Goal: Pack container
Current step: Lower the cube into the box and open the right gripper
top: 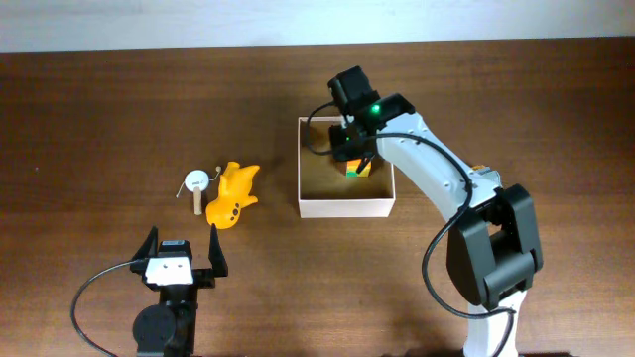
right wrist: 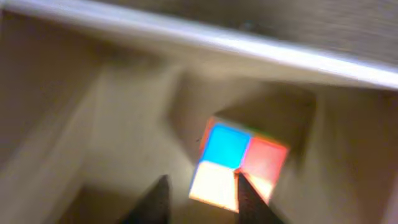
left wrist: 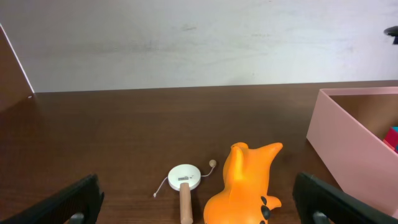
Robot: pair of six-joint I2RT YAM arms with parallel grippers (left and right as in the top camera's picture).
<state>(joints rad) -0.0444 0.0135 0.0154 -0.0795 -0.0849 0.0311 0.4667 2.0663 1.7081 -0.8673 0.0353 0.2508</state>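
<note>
The container point(top: 342, 207), a square white-walled box with a tan inside, sits right of the table's centre. A small multicoloured cube point(top: 358, 168) lies inside it near the middle. My right gripper point(top: 354, 154) hangs over the box just above the cube. In the right wrist view its fingers point(right wrist: 200, 199) are apart, and the cube point(right wrist: 239, 165) lies below them on the box floor point(right wrist: 124, 137), not clamped. My left gripper point(top: 182, 256) is open and empty near the front left. In its wrist view the fingers point(left wrist: 199, 211) frame the toys ahead.
A yellow-orange animal toy point(top: 233, 196) and a small white drum rattle on a wooden stick point(top: 196, 182) lie left of the box. Both show in the left wrist view, toy point(left wrist: 245, 180) and rattle point(left wrist: 183, 177), with the box wall point(left wrist: 348, 137) at right.
</note>
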